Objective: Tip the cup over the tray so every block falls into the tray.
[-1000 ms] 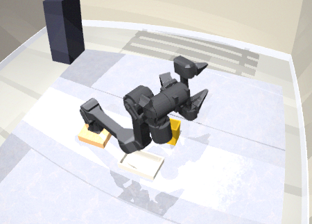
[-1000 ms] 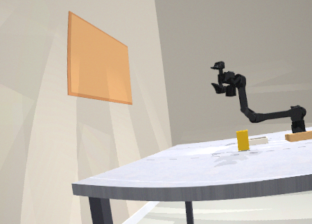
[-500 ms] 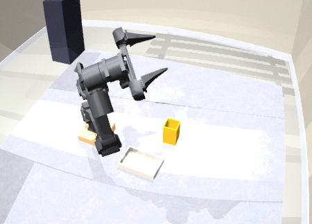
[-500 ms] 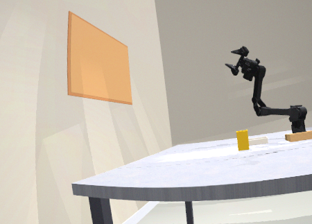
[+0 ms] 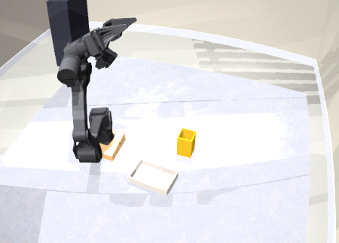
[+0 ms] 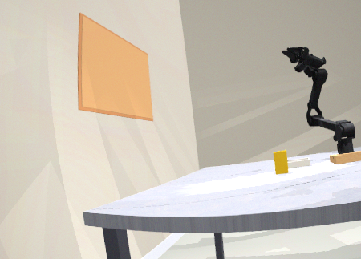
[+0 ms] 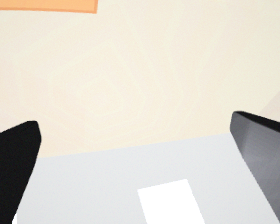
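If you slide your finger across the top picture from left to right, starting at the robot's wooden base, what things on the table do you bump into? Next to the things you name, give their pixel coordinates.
Wooden base (image 5: 109, 155) (image 6: 341, 158) → shallow white tray (image 5: 152, 188) (image 6: 300, 163) → yellow cup (image 5: 185, 148) (image 6: 281, 163).

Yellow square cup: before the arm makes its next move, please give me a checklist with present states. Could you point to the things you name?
- Yellow square cup (image 5: 186, 144) (image 6: 281, 162) upright on the table: ok
- Blocks inside the cup: cannot tell, the interior is too small to read
- Shallow white tray (image 5: 153, 177) (image 6: 299, 163) beside the cup, not under it: ok
- Black gripper (image 5: 129, 25) (image 6: 285, 52) (image 7: 135, 120) jaws open and holding nothing: ok
- Jaws lowered around the cup: not ok, they are high above the table
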Controlling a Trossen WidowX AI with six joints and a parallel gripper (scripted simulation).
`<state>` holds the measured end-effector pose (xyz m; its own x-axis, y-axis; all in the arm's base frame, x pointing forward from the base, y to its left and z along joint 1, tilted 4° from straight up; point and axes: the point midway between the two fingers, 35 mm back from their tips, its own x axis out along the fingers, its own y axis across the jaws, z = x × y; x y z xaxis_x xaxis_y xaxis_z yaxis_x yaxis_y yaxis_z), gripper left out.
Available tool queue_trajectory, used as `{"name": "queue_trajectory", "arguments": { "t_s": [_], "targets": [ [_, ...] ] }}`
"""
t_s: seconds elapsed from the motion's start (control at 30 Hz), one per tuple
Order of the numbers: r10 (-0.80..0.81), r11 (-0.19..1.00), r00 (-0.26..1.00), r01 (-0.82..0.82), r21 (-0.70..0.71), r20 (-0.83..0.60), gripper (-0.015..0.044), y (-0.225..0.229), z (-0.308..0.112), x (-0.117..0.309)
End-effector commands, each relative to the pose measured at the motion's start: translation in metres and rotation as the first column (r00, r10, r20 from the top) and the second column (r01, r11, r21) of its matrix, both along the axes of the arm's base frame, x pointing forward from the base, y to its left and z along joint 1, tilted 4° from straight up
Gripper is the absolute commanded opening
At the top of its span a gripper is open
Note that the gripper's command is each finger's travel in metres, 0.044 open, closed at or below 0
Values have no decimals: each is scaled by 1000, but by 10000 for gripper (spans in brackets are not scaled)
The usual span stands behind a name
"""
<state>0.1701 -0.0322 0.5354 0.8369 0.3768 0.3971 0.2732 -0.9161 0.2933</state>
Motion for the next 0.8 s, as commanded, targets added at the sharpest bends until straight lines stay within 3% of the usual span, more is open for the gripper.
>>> {"name": "queue_trajectory", "arguments": {
  "t_s": [0.0,0.17,0.33,0.57,0.77],
  "targets": [
    [-91,981,989,110,-163,118,440,25,0,-21],
    [-187,879,938,293,-376,292,440,63,-9,-41],
    [-218,698,865,461,-548,452,440,103,-28,-49],
    [-156,345,770,629,-696,618,440,154,-72,-41],
    [-34,2,729,684,-729,684,440,186,-124,-19]
  ]
}}
